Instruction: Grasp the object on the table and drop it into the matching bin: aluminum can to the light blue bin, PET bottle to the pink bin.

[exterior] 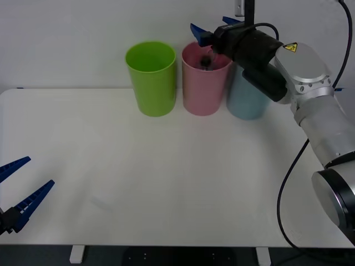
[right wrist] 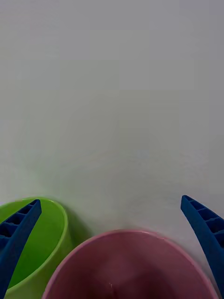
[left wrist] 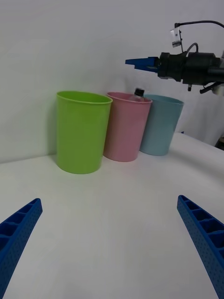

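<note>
The PET bottle (exterior: pixel 206 61) sits in the mouth of the pink bin (exterior: pixel 202 91), dark against the pink inside. In the left wrist view its black cap (left wrist: pixel 138 92) pokes just above the pink bin's (left wrist: pixel 125 133) rim. My right gripper (exterior: pixel 215 27) hovers open right over that bin, nothing between its fingers. From the right wrist, the right gripper (right wrist: pixel 109 201) spans the pink bin (right wrist: pixel 130 266) below. The light blue bin (exterior: pixel 247 102) stands just right of the pink one, partly behind my right arm. My left gripper (exterior: pixel 39 172) hovers open at the table's (exterior: pixel 166 177) front left.
A lime green bin (exterior: pixel 151 77) stands left of the pink one, close beside it, so three bins line the table's far edge. A plain white wall rises behind them. My right arm's black cable hangs at the right side.
</note>
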{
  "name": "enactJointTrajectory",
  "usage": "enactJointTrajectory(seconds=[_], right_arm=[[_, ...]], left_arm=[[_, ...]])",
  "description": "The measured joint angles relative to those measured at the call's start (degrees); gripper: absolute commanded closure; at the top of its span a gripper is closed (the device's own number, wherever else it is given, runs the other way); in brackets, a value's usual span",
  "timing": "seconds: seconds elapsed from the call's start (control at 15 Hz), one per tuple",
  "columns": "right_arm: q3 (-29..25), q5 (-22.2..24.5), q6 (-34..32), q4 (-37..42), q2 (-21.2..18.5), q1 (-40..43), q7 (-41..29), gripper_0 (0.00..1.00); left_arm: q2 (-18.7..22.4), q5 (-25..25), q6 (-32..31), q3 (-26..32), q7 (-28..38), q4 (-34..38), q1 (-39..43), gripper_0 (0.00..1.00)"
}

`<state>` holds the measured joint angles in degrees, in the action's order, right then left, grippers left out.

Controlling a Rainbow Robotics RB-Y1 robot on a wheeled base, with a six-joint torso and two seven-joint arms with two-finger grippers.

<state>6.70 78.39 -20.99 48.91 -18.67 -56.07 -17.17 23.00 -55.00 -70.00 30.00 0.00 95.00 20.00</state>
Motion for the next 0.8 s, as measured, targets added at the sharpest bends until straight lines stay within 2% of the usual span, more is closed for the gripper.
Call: enactJointTrajectory(seconds=[0.47,0.8], right_arm=[[-0.29,-0.15,-0.8,16.77,-2.06,12.04,-0.1,0.0],[-0.31,-0.44,-2.66,28.15,-4.97,21.19,0.21,0.0]], left_arm=[[0.0,0.0,0.0,0.0,0.0,0.0,0.01,0.0],[0.0,0.0,0.0,0.0,0.0,0.0,0.01,0.0]])
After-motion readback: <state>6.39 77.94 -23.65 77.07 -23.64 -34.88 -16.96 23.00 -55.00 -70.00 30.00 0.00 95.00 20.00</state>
